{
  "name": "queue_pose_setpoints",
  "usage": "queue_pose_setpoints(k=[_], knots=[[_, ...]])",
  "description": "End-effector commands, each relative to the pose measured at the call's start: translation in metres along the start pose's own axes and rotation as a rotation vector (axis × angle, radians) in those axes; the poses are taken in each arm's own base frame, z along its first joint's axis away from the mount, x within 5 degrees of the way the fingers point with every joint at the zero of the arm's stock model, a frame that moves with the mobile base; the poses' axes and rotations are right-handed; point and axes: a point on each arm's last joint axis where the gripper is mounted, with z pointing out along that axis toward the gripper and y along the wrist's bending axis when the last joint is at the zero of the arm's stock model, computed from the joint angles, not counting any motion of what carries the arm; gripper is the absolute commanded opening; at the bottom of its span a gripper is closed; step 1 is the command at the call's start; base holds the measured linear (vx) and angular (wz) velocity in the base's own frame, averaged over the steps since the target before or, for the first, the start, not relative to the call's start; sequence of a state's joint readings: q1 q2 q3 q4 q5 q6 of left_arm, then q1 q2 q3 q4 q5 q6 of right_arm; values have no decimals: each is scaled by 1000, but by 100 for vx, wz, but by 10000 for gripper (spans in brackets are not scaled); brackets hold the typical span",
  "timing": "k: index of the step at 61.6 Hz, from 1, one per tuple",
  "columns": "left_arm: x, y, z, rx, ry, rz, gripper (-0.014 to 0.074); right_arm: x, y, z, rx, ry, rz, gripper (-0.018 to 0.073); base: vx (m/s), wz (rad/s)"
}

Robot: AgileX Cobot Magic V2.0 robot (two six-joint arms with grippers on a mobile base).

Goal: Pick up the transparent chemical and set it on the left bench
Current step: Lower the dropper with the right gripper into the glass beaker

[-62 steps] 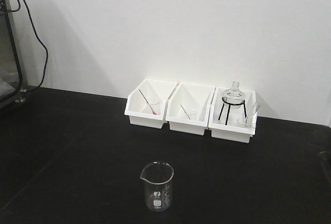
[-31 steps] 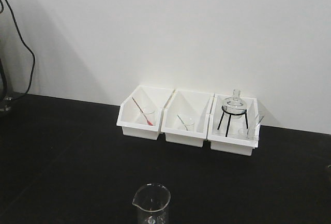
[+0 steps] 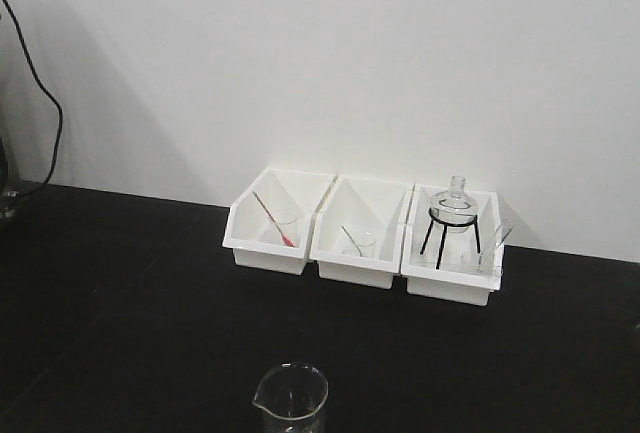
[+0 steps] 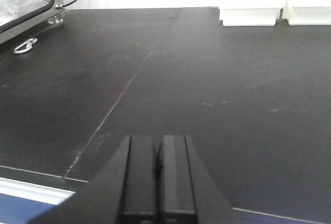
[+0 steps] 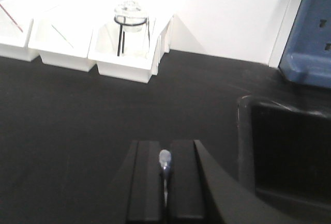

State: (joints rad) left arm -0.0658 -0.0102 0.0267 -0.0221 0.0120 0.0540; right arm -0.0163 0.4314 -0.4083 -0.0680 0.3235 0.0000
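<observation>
The transparent chemical [image 3: 290, 401], a clear glass beaker with a pour spout, stands upright on the black bench [image 3: 120, 293], cut off by the bottom edge of the front view. No gripper touches it, and neither wrist view shows it. My left gripper [image 4: 159, 138] hovers shut over bare black benchtop. My right gripper [image 5: 165, 144] is shut too, with a small pale glint in the seam between its pads. Neither gripper appears in the front view.
Three white bins [image 3: 355, 243] line the white wall. The left bin holds a small beaker with a red rod [image 3: 280, 225], the right one a round flask on a black tripod [image 3: 455, 208]. A black recessed basin [image 5: 284, 151] lies right of my right gripper. A cable [image 3: 40, 93] hangs at far left.
The front view has shifted: the beaker now sits lower and is cut by the frame's edge, and the equipment at the left has slid out of view.
</observation>
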Motion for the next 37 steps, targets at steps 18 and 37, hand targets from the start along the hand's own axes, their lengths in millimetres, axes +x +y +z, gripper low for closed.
queue_pose_setpoints(k=[18,37], knots=[[-3,0,-1,-2,-81,-9,-3,-41,40,44,-269,-310,60,-3,0,0],[-3,0,-1,-2,-81,-9,-3,-74,160,109,-615,-337,-133,-3,0,0]])
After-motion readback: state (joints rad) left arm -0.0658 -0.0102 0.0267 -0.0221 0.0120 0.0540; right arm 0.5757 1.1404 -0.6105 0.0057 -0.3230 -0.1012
